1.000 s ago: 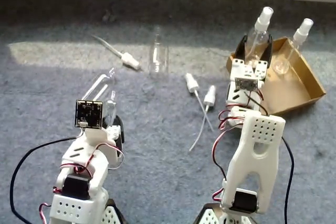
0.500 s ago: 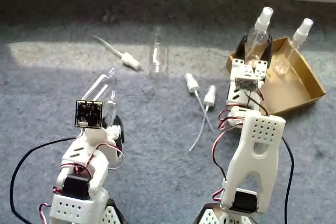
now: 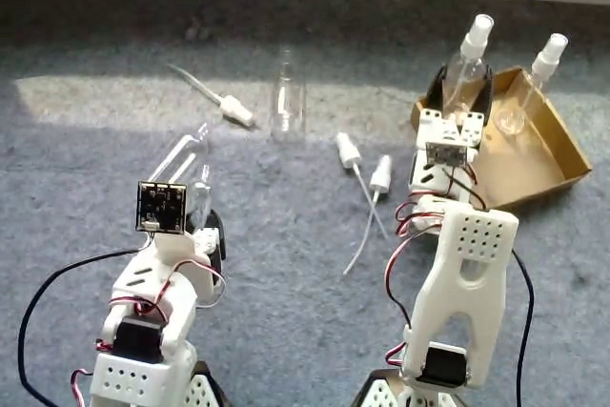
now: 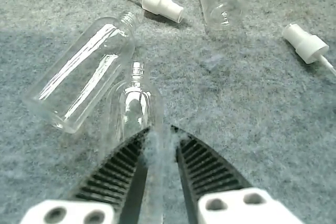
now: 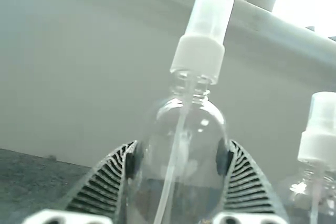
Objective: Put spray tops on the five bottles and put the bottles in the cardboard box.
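nothing has moved: right end effector (image 5: 179,149) grips the capped bottle (image 5: 184,121), left end effector (image 4: 161,129) barely parted.

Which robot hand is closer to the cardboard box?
Right. The right gripper is at the box's edge, holding a capped bottle. The left gripper is far off to the other side.

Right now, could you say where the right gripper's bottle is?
In the high view the held bottle stands upright in the right gripper at the left edge of the cardboard box, beside another capped bottle inside.
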